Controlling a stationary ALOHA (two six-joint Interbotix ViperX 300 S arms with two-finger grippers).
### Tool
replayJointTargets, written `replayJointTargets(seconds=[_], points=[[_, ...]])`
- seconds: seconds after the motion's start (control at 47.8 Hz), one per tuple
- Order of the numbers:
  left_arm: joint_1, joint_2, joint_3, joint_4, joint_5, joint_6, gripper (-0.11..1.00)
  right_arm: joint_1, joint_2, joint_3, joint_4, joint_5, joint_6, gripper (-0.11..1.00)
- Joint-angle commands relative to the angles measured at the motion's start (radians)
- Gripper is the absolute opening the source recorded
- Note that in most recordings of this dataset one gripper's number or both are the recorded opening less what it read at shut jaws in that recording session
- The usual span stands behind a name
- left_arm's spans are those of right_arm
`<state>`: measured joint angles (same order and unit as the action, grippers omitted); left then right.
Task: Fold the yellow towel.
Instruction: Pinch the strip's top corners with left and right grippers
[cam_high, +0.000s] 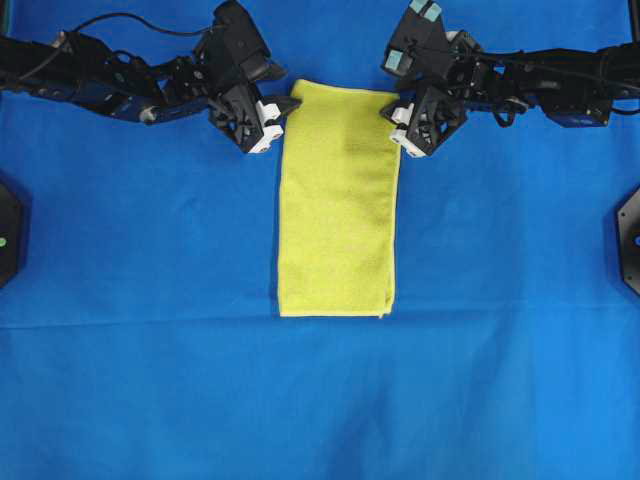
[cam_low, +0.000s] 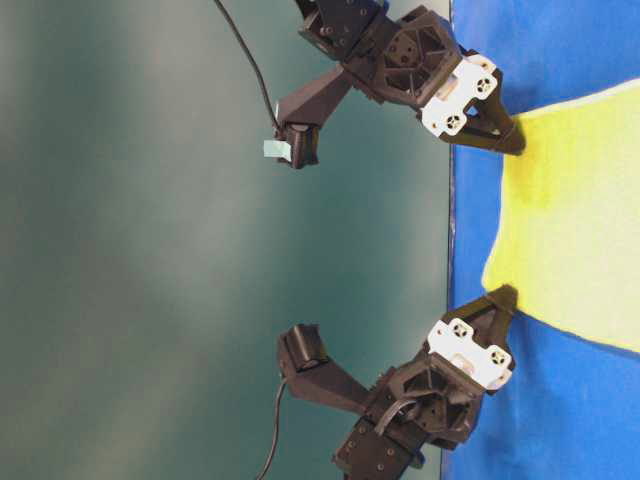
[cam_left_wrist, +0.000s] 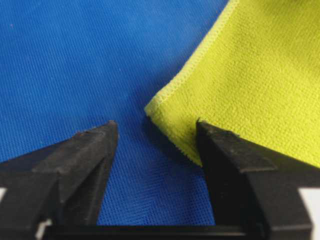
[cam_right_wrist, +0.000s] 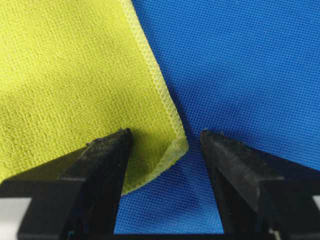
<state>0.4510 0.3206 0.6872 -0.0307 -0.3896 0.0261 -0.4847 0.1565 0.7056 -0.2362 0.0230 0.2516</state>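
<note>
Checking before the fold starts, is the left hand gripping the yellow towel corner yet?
Cannot tell. In the left wrist view the left hand straddles the yellow towel corner with fingers apart; one finger overlaps the hem, but contact is not plain.

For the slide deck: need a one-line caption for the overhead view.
Both grippers, left and right, jaws apart, straddle the far corners of the yellow towel, folded to a strip on the blue table cloth.
</note>
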Motion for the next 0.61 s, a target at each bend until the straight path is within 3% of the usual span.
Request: replayJointTargets(seconds=[0.0, 0.105, 0.272, 0.46, 0.586], points=[[-0.003, -0.011, -0.008, 0.0, -0.003, -0.002, 0.54, 0.003, -0.008, -0.014, 0.003, -0.006, 0.002, 0.6], [-0.009, -0.011, -0.009, 0.0, -0.002, -0.002, 0.5, 0.015, -0.002, -0.014, -0.002, -0.006, -0.006, 0.51], [-0.029, -0.008, -0.014, 0.0, 0.002, 0.0, 0.38, 0.037, 0.0, -0.012, -0.002, -0.006, -0.009, 0.07], [-0.048, -0.008, -0.009, 0.002, 0.0, 0.002, 0.05, 0.043, 0.0, -0.011, -0.002, -0.006, -0.009, 0.05], [-0.049, -0.012, -0.003, 0.002, 0.002, 0.002, 0.04, 0.044, 0.002, -0.015, -0.002, -0.006, -0.009, 0.05]])
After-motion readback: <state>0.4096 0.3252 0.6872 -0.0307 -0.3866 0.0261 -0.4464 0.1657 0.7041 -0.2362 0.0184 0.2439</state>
